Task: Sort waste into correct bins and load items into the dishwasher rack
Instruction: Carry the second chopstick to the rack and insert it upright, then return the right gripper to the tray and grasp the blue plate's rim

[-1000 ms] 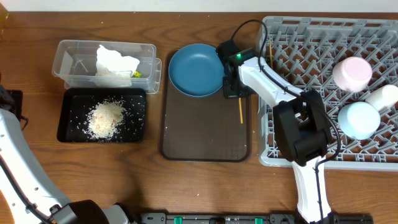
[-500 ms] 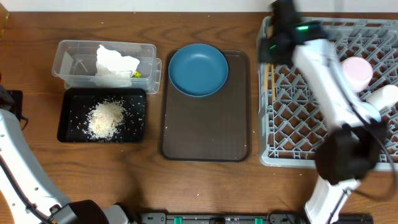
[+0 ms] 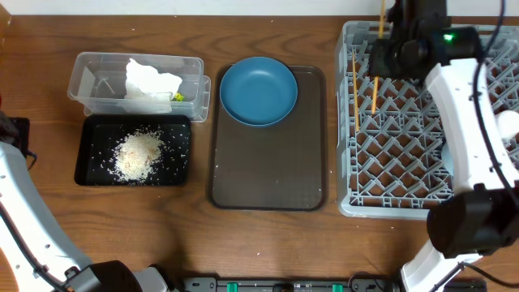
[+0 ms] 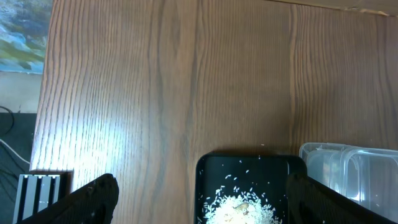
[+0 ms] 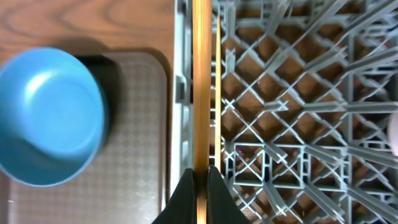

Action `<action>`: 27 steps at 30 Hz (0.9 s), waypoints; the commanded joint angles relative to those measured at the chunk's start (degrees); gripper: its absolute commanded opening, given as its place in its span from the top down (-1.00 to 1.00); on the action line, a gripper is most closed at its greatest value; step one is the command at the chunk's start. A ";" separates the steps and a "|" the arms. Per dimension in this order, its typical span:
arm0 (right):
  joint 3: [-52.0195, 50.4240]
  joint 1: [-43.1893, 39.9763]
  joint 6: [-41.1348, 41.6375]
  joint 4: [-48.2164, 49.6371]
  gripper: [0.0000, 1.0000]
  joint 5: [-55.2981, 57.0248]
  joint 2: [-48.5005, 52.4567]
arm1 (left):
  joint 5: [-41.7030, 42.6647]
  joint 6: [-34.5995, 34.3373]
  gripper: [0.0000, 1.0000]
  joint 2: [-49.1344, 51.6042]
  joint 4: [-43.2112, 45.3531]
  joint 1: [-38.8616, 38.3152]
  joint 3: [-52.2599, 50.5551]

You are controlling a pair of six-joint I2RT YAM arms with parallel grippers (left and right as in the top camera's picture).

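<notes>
My right gripper (image 5: 200, 180) is shut on a wooden chopstick (image 5: 201, 93) and holds it over the left part of the grey dishwasher rack (image 3: 405, 174). In the overhead view the held chopstick (image 3: 375, 96) pokes out from under the gripper (image 3: 395, 36). A second chopstick (image 3: 355, 89) lies in the rack by its left wall. The blue plate (image 3: 258, 91) sits on the brown serving tray (image 3: 268, 174). My left gripper (image 4: 214, 208) is open and empty high above the table, left of the black tray (image 4: 208, 171) of rice scraps (image 4: 242, 205).
The clear tub (image 3: 97, 81) holds white tissue (image 3: 150, 79) and a bit of printed wrapper (image 3: 177, 96). The black tray (image 3: 89, 166) with rice (image 3: 138, 154) lies in front of it. My right arm covers the rack's right side; a pale item (image 3: 509, 122) peeks out there.
My right gripper has lifted a chopstick off the brown tray and carried it right and back, over the rack's left side. The left arm has not moved.
</notes>
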 commanded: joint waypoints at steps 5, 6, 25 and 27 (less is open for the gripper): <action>-4.85 0.90 -1.68 4.33 0.92 -1.53 6.97 | -0.50 -0.52 -0.78 0.48 -0.17 0.24 0.31; -4.85 0.90 -1.66 4.61 0.88 -2.34 8.02 | -0.50 -0.52 -0.78 0.48 -0.17 0.24 0.31; -3.50 3.93 -5.09 7.04 -0.25 -28.81 8.79 | -0.50 -0.52 -0.78 0.48 -0.17 0.24 0.31; -3.50 5.64 -3.87 9.68 -0.54 -30.14 8.46 | -0.52 -0.52 -0.78 0.48 -0.17 0.24 0.31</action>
